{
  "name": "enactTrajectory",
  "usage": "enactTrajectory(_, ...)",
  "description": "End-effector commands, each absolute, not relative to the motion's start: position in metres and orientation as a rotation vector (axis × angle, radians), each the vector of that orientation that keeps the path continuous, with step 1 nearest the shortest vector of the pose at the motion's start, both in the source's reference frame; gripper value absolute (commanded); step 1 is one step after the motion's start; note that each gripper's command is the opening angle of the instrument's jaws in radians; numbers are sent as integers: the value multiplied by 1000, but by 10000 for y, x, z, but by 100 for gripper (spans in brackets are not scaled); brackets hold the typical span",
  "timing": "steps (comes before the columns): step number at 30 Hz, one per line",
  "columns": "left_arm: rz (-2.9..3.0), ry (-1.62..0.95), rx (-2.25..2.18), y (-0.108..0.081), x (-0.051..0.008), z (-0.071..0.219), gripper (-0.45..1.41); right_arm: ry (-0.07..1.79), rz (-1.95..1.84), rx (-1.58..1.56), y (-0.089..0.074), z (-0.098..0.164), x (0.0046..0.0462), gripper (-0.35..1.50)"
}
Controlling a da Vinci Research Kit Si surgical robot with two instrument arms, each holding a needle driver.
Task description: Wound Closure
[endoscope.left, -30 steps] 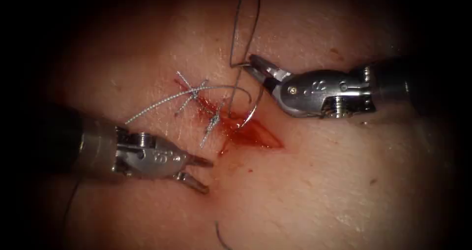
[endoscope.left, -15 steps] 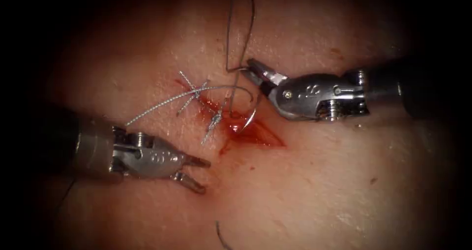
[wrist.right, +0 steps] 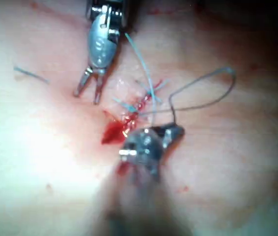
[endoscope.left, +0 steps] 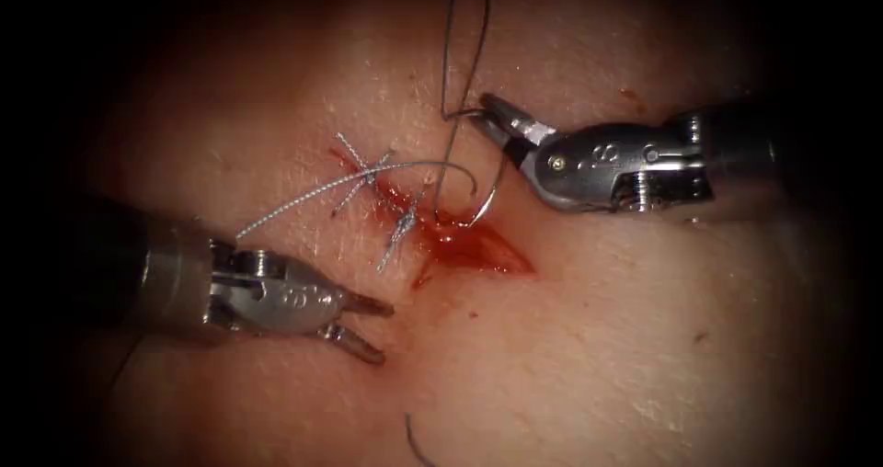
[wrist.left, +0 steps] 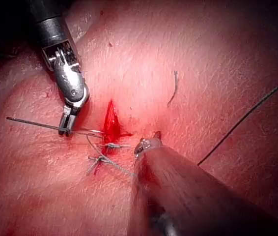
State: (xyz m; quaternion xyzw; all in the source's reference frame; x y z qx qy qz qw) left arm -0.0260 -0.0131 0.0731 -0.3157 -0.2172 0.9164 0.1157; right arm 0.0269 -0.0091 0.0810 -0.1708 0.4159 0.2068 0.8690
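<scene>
Now | right claw (endoscope.left: pixel 489 110) clamps needle (endoscope.left: pixel 495 191) end, tip in cut (endoscope.left: pixel 478 251) | left claw (endoscope.left: pixel 368 324) open, empty

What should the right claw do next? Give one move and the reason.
Probably roll the right claw to carry the needle along its curve. It grips the needle near the thread end, and the point dips into the open end of the cut. The left claw waits open and empty on the cut's left.

Two silver metal wristed tools (endoscope.left: pixel 589 165) (screw heads, stamped markings), slim tapered jaws, dark round shafts (endoscope.left: pixel 110 274)
</scene>
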Motion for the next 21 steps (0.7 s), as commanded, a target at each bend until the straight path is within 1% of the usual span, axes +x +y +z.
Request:
enactTrajectory(1, 2685, -640, -928, -137, -264, 736, 7, 870, 436, -354, -89, 812, 269, -35)
enactTrajectory(8, 2682, -641, -927, -136, -267, 734, 7, 853, 411, -358, -113, 820, 292, -35)
enactTrajectory(16, 2673, -655, -928, -131, -270, 726, 7, 874, 442, -367, -104, 804, 297, -35)
enactTrajectory(21, 2665, -654, -925, -124, -278, 722, 10, 894, 445, -365, -109, 799, 302, -35)
